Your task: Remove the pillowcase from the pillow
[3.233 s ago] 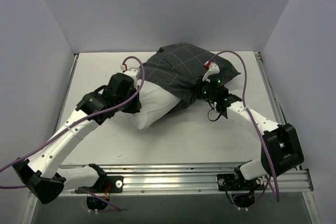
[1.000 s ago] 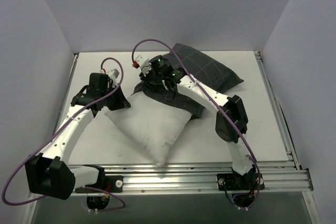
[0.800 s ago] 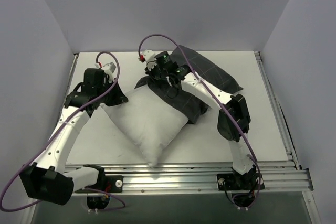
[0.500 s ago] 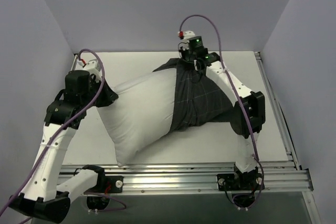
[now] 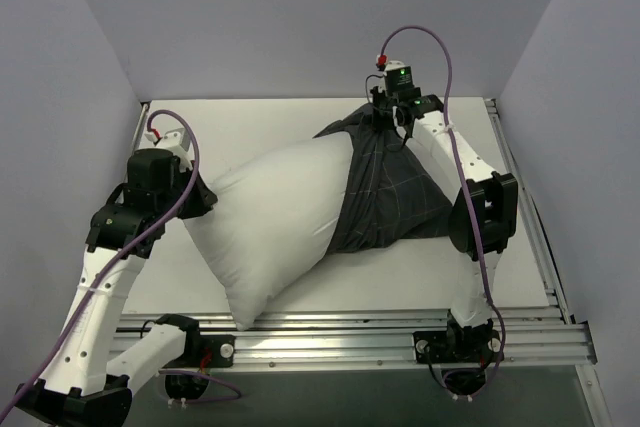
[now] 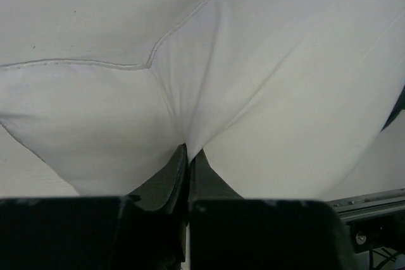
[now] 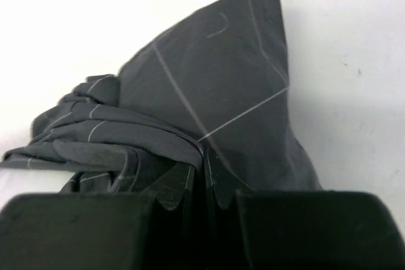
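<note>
Left tool is pinching the pillow by a corner and right tool is gripping the pillowcase (sheathing only the pillow's right end), so either thin pinch is probably risking slipping under tension.

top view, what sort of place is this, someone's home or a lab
Most likely a robot lab work cell, not a home: a bare white table boxed in by plain pale walls, two arms bolted to an aluminium rail, and only a pillow and its pillowcase as props.
</note>
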{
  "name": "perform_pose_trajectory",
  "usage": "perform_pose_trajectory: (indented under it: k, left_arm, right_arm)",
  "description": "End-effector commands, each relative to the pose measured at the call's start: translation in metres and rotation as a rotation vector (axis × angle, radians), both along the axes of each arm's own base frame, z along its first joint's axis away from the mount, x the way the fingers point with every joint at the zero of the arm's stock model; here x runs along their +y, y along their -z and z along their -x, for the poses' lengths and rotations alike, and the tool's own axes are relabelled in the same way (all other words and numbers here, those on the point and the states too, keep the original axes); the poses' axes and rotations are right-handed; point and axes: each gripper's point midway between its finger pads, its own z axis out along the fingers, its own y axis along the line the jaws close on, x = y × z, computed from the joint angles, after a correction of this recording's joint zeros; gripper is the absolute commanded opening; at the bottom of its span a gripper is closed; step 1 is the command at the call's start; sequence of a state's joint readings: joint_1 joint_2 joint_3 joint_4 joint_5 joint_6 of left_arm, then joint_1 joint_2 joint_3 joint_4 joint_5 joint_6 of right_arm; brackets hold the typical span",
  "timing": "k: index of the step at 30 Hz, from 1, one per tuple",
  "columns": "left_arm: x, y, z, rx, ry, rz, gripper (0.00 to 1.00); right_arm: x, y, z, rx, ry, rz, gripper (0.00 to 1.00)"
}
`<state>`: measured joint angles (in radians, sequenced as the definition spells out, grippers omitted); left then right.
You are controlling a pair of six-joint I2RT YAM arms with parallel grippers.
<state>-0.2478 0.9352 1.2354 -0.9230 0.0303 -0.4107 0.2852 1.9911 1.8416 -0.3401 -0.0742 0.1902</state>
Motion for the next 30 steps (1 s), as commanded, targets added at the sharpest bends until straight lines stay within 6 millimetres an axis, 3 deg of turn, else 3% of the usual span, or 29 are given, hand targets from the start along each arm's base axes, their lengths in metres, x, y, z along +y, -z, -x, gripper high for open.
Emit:
perform_pose_trajectory:
  k: [1,2,4,5,6,8,9,10,11,12,13,14,15,16,17,18,19,21,22,24,30]
  left_arm:
    - [0.013,0.006,-0.042,-0.058,-0.080,-0.047,0.02]
    - [0.010,0.008,-0.052,-0.064,-0.070,-0.047,0.03]
    - [0.001,0.010,-0.073,-0.068,-0.035,-0.052,0.14]
    - [-0.003,-0.002,-0.079,-0.094,-0.018,-0.046,0.30]
    - [-0.011,-0.004,-0.081,-0.095,0.019,-0.040,0.59]
    - [-0.030,-0.023,-0.078,-0.156,0.099,-0.058,0.79]
    - [-0.037,-0.030,-0.072,-0.184,0.128,-0.073,0.92]
    - [-0.042,-0.034,-0.068,-0.206,0.143,-0.107,0.95]
    - [-0.044,-0.037,-0.064,-0.228,0.143,-0.156,0.97]
    - [-0.068,-0.038,-0.046,-0.261,0.243,-0.198,0.97]
    - [-0.076,-0.037,-0.038,-0.277,0.280,-0.227,0.97]
    - [-0.095,-0.038,-0.020,-0.313,0.357,-0.266,1.00]
    - [-0.103,-0.024,-0.010,-0.302,0.399,-0.293,0.98]
    - [-0.110,-0.017,-0.002,-0.303,0.433,-0.315,0.98]
    - [-0.118,-0.008,0.005,-0.299,0.472,-0.336,0.98]
    - [-0.132,0.001,0.019,-0.301,0.530,-0.356,0.98]
    - [-0.136,0.022,0.026,-0.269,0.564,-0.393,0.98]
    - [-0.144,0.047,0.035,-0.219,0.594,-0.453,0.98]
    - [-0.151,0.062,0.044,-0.196,0.626,-0.485,0.98]
    - [-0.153,0.087,0.046,-0.135,0.611,-0.546,0.98]
    - [-0.152,0.140,0.037,-0.023,0.483,-0.668,1.00]
  right_arm:
    - [0.005,-0.036,-0.012,-0.154,0.009,0.033,0.00]
    - [0.031,-0.040,-0.006,-0.163,-0.058,-0.018,0.11]
    - [0.048,-0.045,0.000,-0.162,-0.091,-0.074,0.27]
    - [0.056,-0.053,0.006,-0.172,-0.109,-0.096,0.41]
    - [0.058,-0.058,0.009,-0.175,-0.115,-0.115,0.48]
    - [0.060,-0.078,0.019,-0.211,-0.123,-0.135,0.63]
    - [0.058,-0.074,0.026,-0.199,-0.121,-0.138,0.67]
    - [0.057,-0.079,0.032,-0.206,-0.118,-0.149,0.71]
    - [0.055,-0.098,0.041,-0.248,-0.119,-0.167,0.77]
    - [0.049,-0.085,0.049,-0.221,-0.101,-0.159,0.80]
    - [0.045,-0.104,0.059,-0.267,-0.091,-0.182,0.85]
    - [0.043,-0.104,0.067,-0.269,-0.089,-0.189,0.86]
    - [0.038,-0.089,0.076,-0.242,-0.078,-0.180,0.87]
    - [0.035,-0.089,0.083,-0.243,-0.071,-0.184,0.90]
    - [0.030,-0.101,0.095,-0.269,-0.069,-0.195,0.90]
    - [0.028,-0.098,0.102,-0.262,-0.066,-0.196,0.90]
    - [0.025,-0.082,0.112,-0.234,-0.066,-0.189,0.91]
    - [0.020,-0.085,0.130,-0.245,-0.075,-0.198,0.92]
    - [0.017,-0.070,0.140,-0.212,-0.076,-0.184,0.92]
    - [0.012,-0.068,0.154,-0.210,-0.091,-0.175,0.93]
    - [0.008,-0.032,0.196,-0.130,-0.114,-0.194,0.93]
